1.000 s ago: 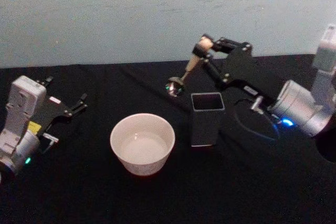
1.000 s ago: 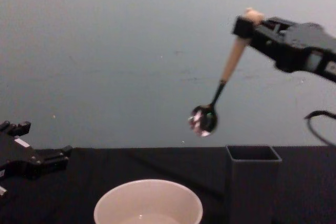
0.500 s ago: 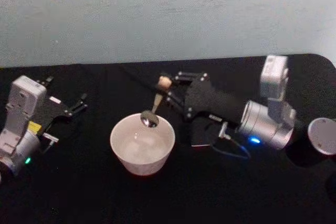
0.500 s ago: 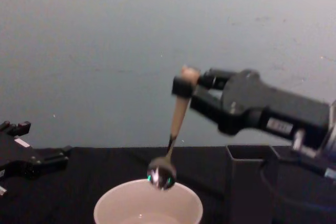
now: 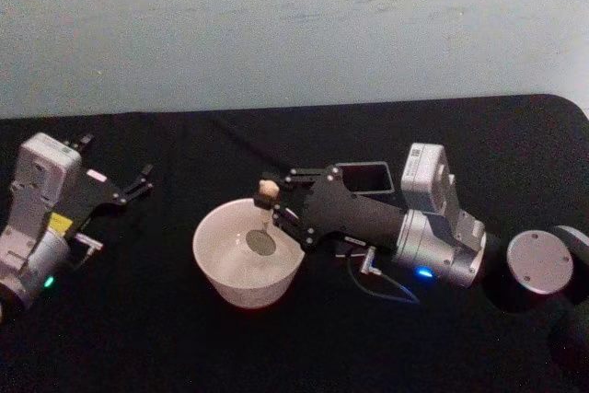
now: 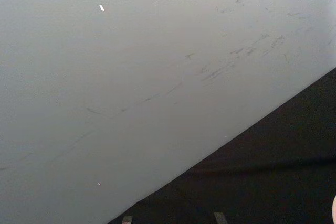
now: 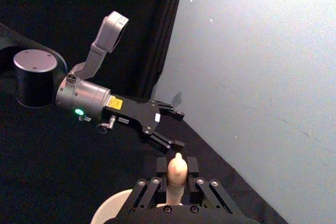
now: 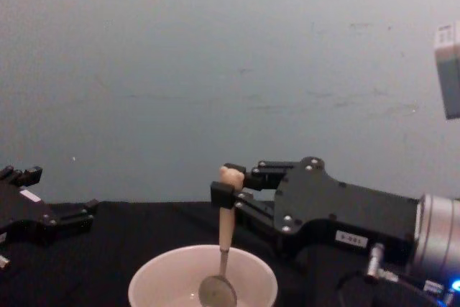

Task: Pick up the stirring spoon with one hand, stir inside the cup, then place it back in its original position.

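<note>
Stirring spoon (image 8: 224, 246) hangs upright with its metal bowl down inside the cup (image 5: 241, 294), low and near the middle. Its bear-head top is pinched in the right end effector (image 5: 272, 200), whose fingers are closed narrowly on the beige handle just above the cup's rim. The cup sits toward the front of the black desk (image 5: 138, 338). To stir well, the handle should be held close to vertical and traced in small circles. The bowl should be kept off the thick wall so the cup is not pushed or tipped, and at a level height so it does not grind on the bottom. Just behind the right arm stands the dark grey holder (image 5: 366, 165), its open top free for the return. Well apart on the left, the left end effector (image 5: 117, 156) is parked, fingers spread wide.
</note>
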Motion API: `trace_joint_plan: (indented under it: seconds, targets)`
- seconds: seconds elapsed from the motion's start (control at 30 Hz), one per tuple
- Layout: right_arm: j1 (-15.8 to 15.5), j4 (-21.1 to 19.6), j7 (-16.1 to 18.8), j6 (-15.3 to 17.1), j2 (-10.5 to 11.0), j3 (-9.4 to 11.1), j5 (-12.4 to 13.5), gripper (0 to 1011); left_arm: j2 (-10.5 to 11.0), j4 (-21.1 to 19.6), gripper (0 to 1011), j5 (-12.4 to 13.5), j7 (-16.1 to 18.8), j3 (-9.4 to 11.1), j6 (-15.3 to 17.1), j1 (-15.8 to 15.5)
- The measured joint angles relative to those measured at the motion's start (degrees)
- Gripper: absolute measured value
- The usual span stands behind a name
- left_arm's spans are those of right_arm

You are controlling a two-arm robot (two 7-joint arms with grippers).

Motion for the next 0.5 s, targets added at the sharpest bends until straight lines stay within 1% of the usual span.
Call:
trace_joint_plan:
  seconds: [0.27,0.5]
  targets:
    - [0.22,1.78,-0.35,-0.45,-1.32,-0.21,-0.35,213,0.0,0.0,1001,0.0,0.0,0.0,0.0,0.0]
    - [0.61,3.27,-1.1,-0.55,-2.25,-0.33,-1.28,212,0.0,0.0,1001,0.0,0.0,0.0,0.0,0.0]
